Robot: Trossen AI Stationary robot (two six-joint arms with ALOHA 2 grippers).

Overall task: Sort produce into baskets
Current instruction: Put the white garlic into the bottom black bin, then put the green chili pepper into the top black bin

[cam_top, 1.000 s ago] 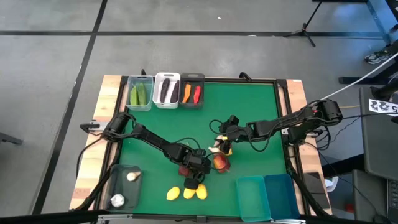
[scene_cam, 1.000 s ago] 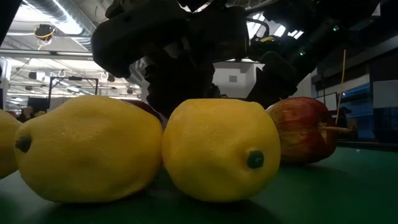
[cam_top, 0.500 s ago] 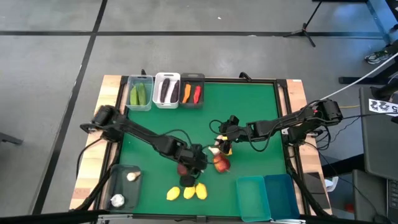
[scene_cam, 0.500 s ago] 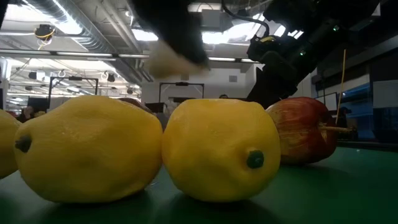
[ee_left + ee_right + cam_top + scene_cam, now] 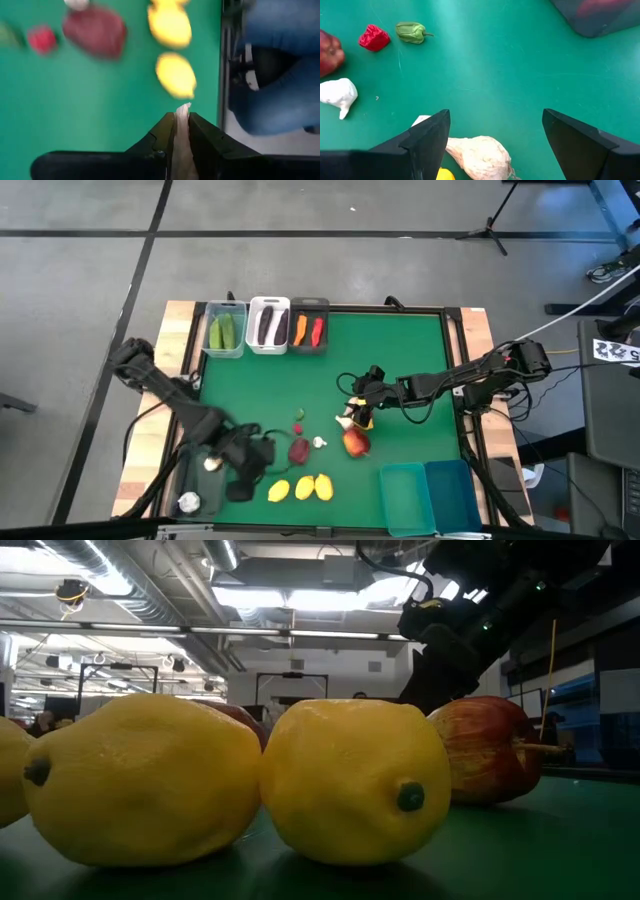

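Landmark: the three lemons (image 5: 302, 488) lying in a row on the green counter (image 5: 400, 360), near its front edge.
Left pincer (image 5: 240, 480): just left of the lemons, over the counter beside the dark translucent bin; its fingers (image 5: 169, 131) are closed tight on a white garlic bulb (image 5: 182, 135), of which only a thin sliver shows between them in the left wrist view.
Right pincer (image 5: 352, 412): behind and to the right of the lemons, near the counter's centre; its fingers (image 5: 427, 137) stand wide apart, holding nothing, with a second garlic bulb (image 5: 479, 156) on the counter between them.
Red apple (image 5: 354, 443): behind and right of the lemons, just in front of the right pincer.
Dark red fruit (image 5: 298, 450): directly behind the lemons, apart from them.
Small garlic piece (image 5: 319, 443): just right of the dark red fruit.
Small red piece (image 5: 374, 37) and small green piece (image 5: 411, 32): one behind the other, farther behind the lemons than the dark red fruit.
Dark translucent bin (image 5: 200, 480): left of the lemons at the counter's corner; two garlic bulbs lie in it.
Teal-blue bins (image 5: 428, 495): right of the lemons, side by side, touching.
Clear bin (image 5: 226, 329), white bin (image 5: 268, 325), dark grey bin (image 5: 308, 326): in a row at the far edge, well apart from the lemons; they hold cucumbers, eggplants, and carrot with chili respectively.
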